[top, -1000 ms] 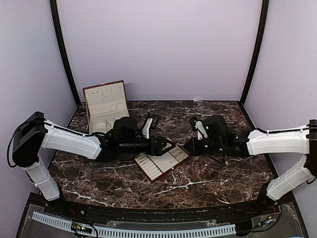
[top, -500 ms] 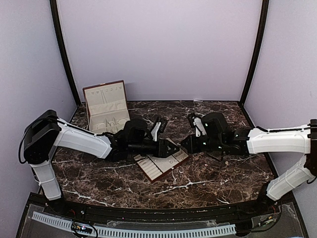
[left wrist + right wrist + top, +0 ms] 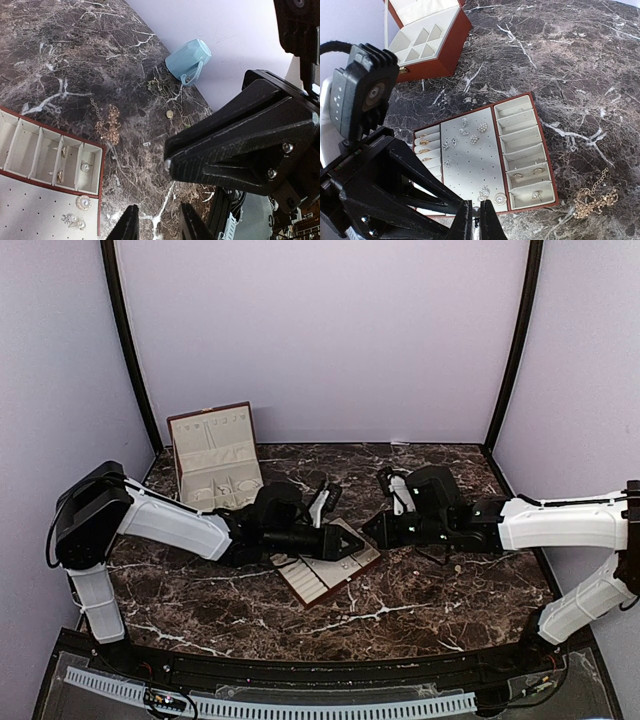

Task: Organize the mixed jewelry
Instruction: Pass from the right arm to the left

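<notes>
Over the last second the left arm has stretched further right, its elbow swinging in from the wall. The left gripper (image 3: 352, 543) now hangs over the far corner of the slotted tray (image 3: 465, 172), nose to nose with the right gripper (image 3: 372, 530), which has crept a little toward it. Whether the two tips touch is too close to call from above. The tray and the open jewellery box (image 3: 205, 440) behind it lie where they were.

The left claw's fingers stand apart, with bare marble showing in the gap and nothing between them in its wrist view. The right claw's fingers are pressed together, though I cannot tell whether a tiny piece is pinched at the tips.

Part of the jewelry is already housed: pearl and sparkly studs (image 3: 470, 137) sit on the tray's pinned middle panel. Small gold pieces (image 3: 423, 150) fill the left slots and a few earrings (image 3: 518, 176) lie in the right compartments. Still loose on the marble table (image 3: 420, 590) are a gold chain (image 3: 595, 197) near the tray's right corner and a tangle of fine chains (image 3: 167, 92) beside a pale blue mug (image 3: 187, 60).

The claws converging suggests a pass or a shared hold on something very small — the sorting looks well under way, with the chains yet to be dealt with
</notes>
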You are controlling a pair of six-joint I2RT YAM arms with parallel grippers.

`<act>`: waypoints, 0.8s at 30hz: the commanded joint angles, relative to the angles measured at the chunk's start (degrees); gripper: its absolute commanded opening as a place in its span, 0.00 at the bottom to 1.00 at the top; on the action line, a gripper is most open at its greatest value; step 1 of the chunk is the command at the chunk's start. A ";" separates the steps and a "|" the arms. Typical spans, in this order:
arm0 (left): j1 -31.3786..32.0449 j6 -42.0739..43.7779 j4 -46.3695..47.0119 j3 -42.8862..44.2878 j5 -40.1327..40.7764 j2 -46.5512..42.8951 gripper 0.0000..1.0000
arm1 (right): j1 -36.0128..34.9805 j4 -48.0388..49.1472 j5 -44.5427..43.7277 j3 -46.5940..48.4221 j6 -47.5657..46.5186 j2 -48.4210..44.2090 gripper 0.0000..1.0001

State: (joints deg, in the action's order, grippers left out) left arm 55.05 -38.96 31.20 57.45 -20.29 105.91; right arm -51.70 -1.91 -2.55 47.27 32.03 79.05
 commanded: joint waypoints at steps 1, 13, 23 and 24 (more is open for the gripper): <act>0.37 -0.29 1.39 2.02 -1.32 0.31 0.31 | -0.59 1.65 0.20 1.93 0.15 -0.67 0.04; 0.35 -0.29 2.49 2.40 -1.13 0.97 0.30 | -0.77 1.60 1.08 2.19 0.06 -0.27 0.04; 0.41 0.14 3.16 2.58 -0.80 0.77 0.30 | -0.94 1.65 1.79 2.07 -0.17 0.40 0.04; 0.37 0.23 3.21 2.62 -0.76 0.79 0.30 | -0.94 1.65 1.81 2.08 -0.21 0.46 0.03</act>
State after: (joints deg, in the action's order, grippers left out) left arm 55.16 -39.24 32.62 58.28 -20.75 106.96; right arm -51.99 -1.74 -1.26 47.99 32.03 79.07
